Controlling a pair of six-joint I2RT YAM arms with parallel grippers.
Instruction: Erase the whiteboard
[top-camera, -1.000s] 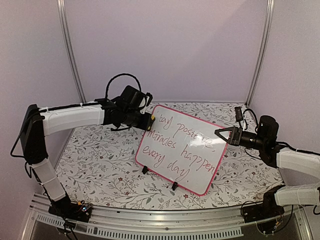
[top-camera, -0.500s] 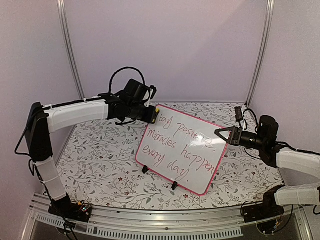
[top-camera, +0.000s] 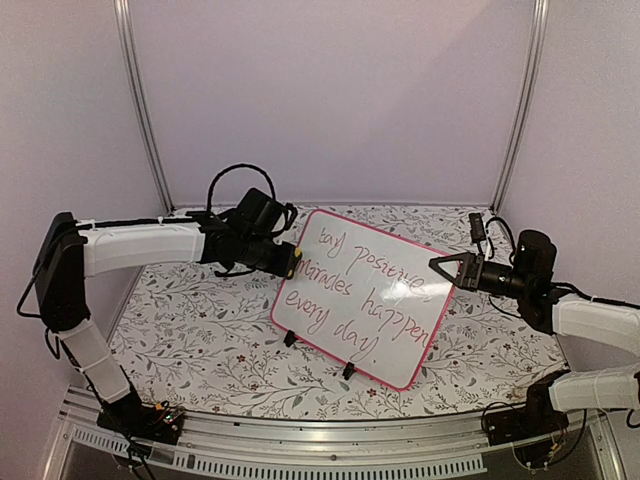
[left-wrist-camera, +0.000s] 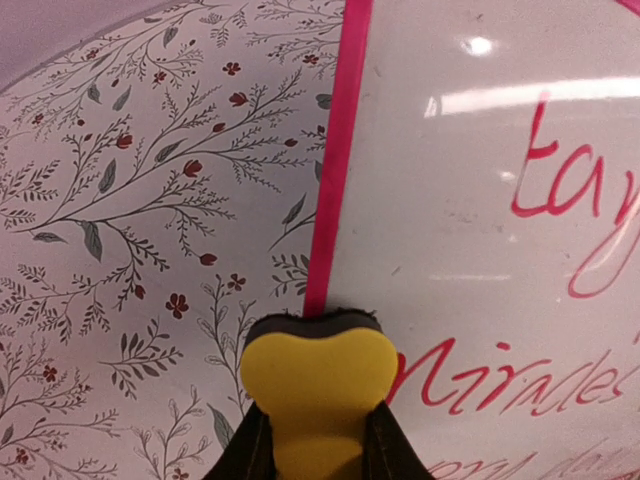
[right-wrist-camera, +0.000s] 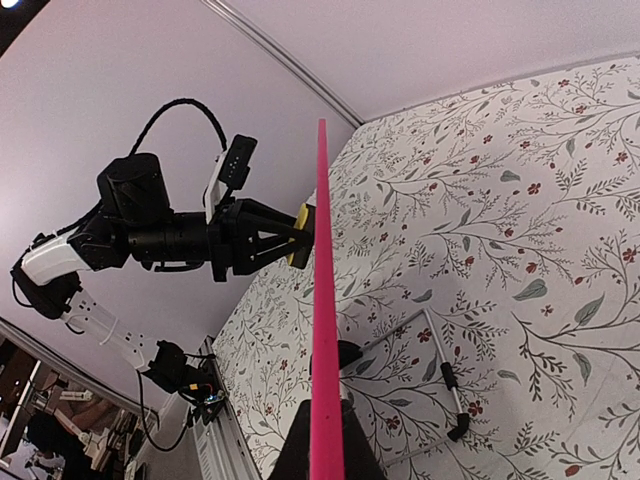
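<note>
Your whiteboard (top-camera: 365, 300) stands tilted on its black feet in the middle of the flowered table (top-camera: 190, 320), with red handwriting across its face. Your right gripper (top-camera: 436, 265) is clamped on its right edge. Your left gripper (top-camera: 290, 260) pinches a yellow eraser (left-wrist-camera: 318, 375) at the left frame.

Pale lilac walls (top-camera: 340, 90) enclosing bench (top-camera: 480, 355) at back and both sides. Slim metal posts (top-camera: 140, 100) rising at two back corners. White cloth (top-camera: 190, 300) with grey twigs and small red flowers covering bench top. Ribbed aluminium rail (top-camera: 330, 447) running along near edge. Soft, even light falling across cloth. Dim cluttered room (right-wrist-camera: 35, 430) showing beyond near-left corner in right wrist view.
</note>
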